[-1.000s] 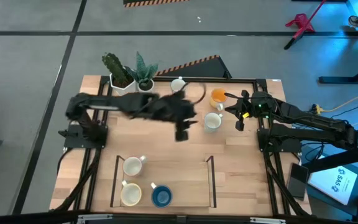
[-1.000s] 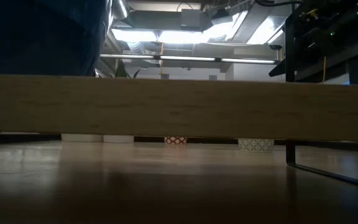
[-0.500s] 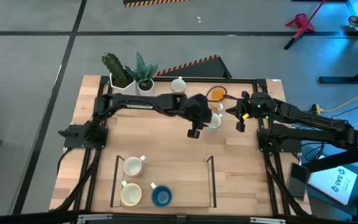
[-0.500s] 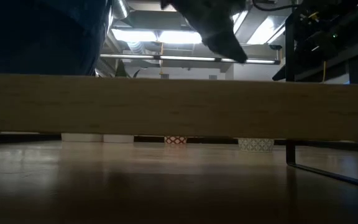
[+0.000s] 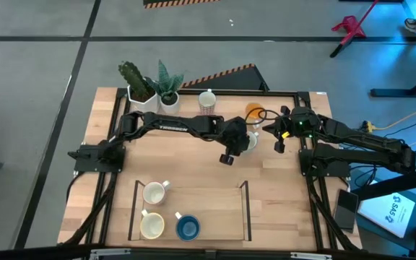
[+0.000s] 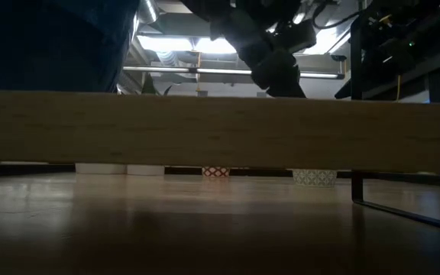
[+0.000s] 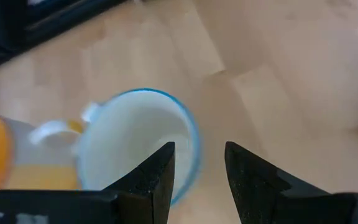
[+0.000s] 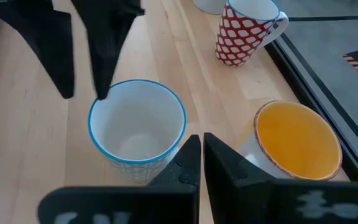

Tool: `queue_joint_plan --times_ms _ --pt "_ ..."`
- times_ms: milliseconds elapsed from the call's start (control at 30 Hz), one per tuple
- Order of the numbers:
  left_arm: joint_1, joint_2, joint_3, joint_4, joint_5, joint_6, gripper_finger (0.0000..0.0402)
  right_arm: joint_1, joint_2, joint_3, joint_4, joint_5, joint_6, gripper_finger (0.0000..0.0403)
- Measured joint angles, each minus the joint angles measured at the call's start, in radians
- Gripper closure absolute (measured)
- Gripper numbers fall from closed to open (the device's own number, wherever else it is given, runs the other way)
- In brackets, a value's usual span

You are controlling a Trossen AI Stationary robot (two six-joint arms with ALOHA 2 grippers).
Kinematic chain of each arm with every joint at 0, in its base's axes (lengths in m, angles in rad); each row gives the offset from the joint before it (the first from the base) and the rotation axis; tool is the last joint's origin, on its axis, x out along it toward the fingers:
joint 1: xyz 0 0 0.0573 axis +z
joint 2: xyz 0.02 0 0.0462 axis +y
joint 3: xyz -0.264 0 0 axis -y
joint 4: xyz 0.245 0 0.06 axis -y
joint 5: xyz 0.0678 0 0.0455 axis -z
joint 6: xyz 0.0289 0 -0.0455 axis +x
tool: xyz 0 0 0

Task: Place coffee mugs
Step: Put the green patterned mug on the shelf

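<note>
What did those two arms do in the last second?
The left claw swung across the wooden table to hang open over the blue-rimmed white mug, one finger above its mouth. Nothing was grabbed. The right claw, shut, and every mug stayed put.

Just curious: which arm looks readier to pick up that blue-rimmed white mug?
Probably the left: its gripper is open right over the mug rim, while the right gripper waits shut beside it.
</note>
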Motion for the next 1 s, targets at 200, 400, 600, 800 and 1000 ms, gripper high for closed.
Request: queue_joint_plan --times_ms 200,400,600,800,1000 --pt "0.021 0.025 0.000 0.024 -0.005 0.016 0.0266 0.000 0.000 0.000 0.000 0.000 0.000 0.0398" --pt "0.016 0.053 0.000 0.016 0.018 0.020 0.0266 0.000 0.000 0.000 -0.001 0.000 0.000 0.0398" --pt "0.011 0.085 0.000 0.010 -0.026 0.035 0.0267 0.000 0.000 0.000 -0.006 0.000 0.000 0.0398" --pt "0.008 0.085 0.000 0.008 -0.086 0.035 0.0315 0.000 0.000 0.000 -0.029 0.068 -0.016 0.0398" --pt "0.010 0.086 -0.002 0.004 -0.089 0.004 0.0383 0.000 0.020 0.000 -0.027 0.278 -0.021 0.0398"
